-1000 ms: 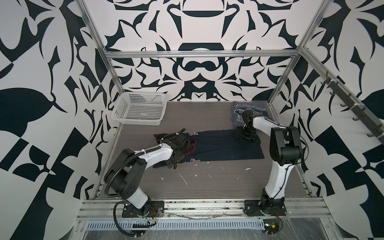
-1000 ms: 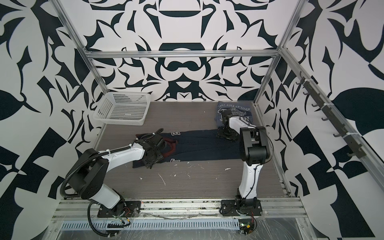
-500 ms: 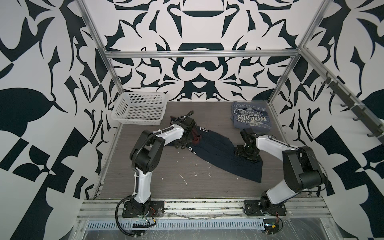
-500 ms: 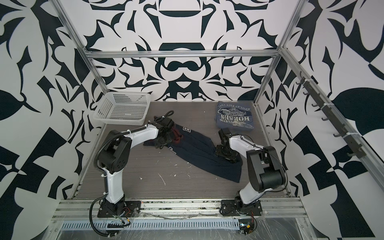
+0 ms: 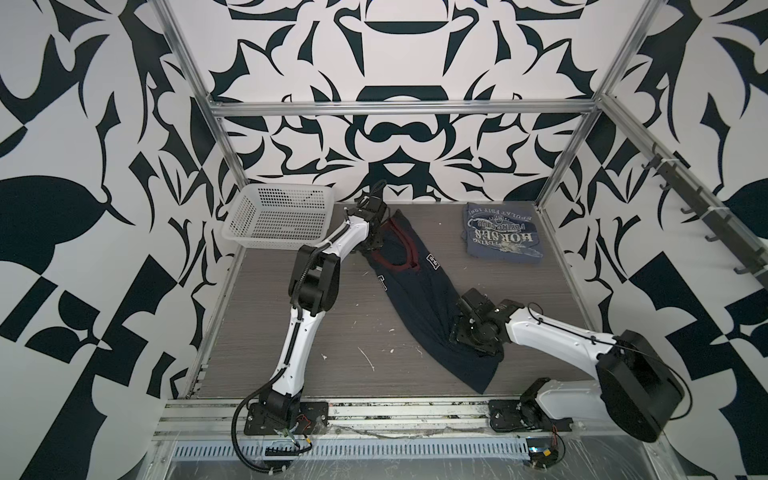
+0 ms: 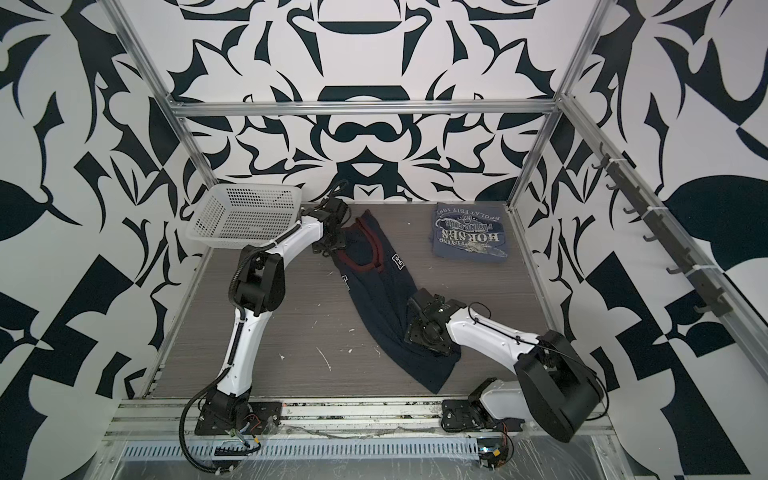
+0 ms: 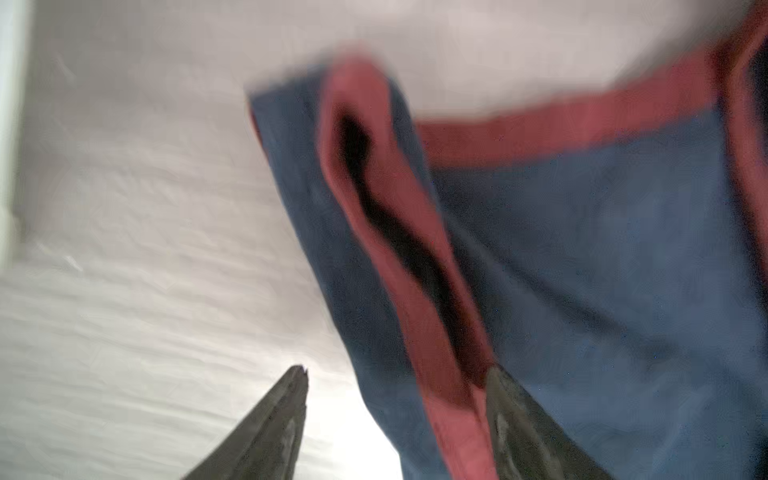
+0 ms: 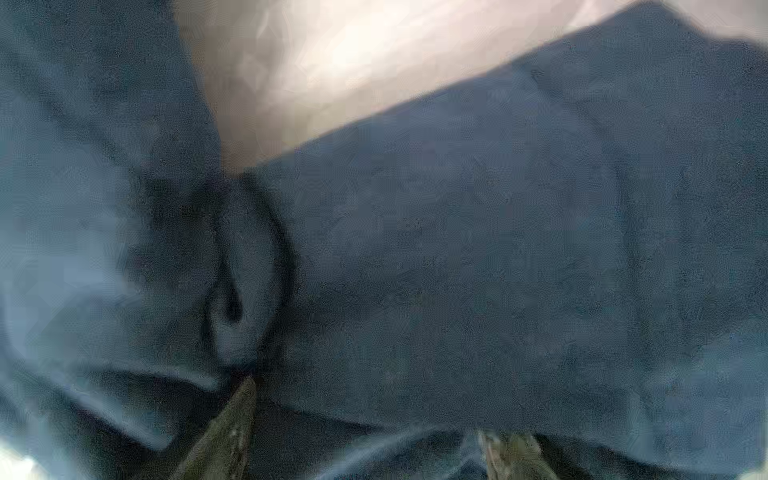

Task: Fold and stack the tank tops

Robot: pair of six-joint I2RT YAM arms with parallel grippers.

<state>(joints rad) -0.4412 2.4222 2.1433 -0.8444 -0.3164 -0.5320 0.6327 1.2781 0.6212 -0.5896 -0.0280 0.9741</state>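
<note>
The navy tank top has swung from lying crosswise to a steep diagonal on the table, its neck by the white basket. The left gripper stands parted beside the red-trimmed strap and the right gripper is parted over the hem end, neither pinching cloth. The grey-blue tank top lies folded at the far right.

Bright even light, blurred wrist views

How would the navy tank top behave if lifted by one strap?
Probably floppy: the navy tank top lies rumpled, bunched by the right pincer. Likely light: it drapes thin and flat. Its red-trimmed strap gapes, so may sag.
</note>
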